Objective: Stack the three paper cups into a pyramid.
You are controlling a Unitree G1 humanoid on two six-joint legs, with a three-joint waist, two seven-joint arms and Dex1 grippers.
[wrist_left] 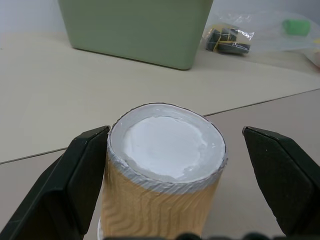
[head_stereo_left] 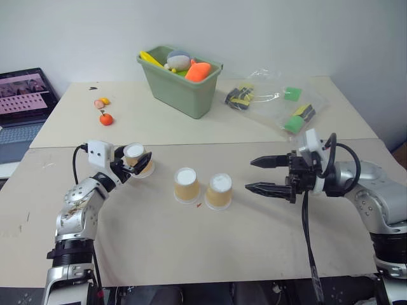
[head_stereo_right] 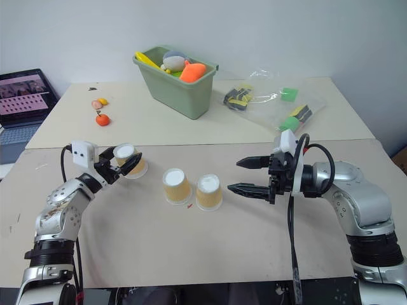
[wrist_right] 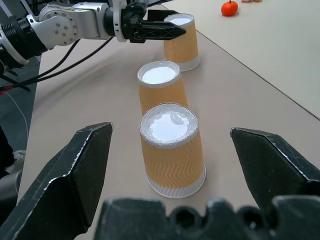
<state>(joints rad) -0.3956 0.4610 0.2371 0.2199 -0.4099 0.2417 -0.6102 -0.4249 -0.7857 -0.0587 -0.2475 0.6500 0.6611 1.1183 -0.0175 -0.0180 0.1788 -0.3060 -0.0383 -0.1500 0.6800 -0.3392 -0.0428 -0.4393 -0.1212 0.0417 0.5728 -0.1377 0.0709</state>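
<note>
Three tan paper cups stand upside down on the table, white bases up. The left cup (head_stereo_left: pixel 138 160) sits between the fingers of my open left gripper (head_stereo_left: pixel 135 162). In the left wrist view this cup (wrist_left: pixel 165 165) has one finger (wrist_left: pixel 75 175) close against its side and the other finger (wrist_left: pixel 280 175) well apart. The middle cup (head_stereo_left: pixel 186 185) and right cup (head_stereo_left: pixel 219 190) stand side by side, almost touching. My right gripper (head_stereo_left: pixel 250 175) hovers open just to the right of the right cup (wrist_right: pixel 172 150), pointing at it and holding nothing.
A green bin (head_stereo_left: pixel 178 89) full of toys stands at the back. A clear plastic bag (head_stereo_left: pixel 280 105) of small items lies at the back right. A small orange fruit (head_stereo_left: pixel 105 118) and a laptop (head_stereo_left: pixel 22 95) are at the far left.
</note>
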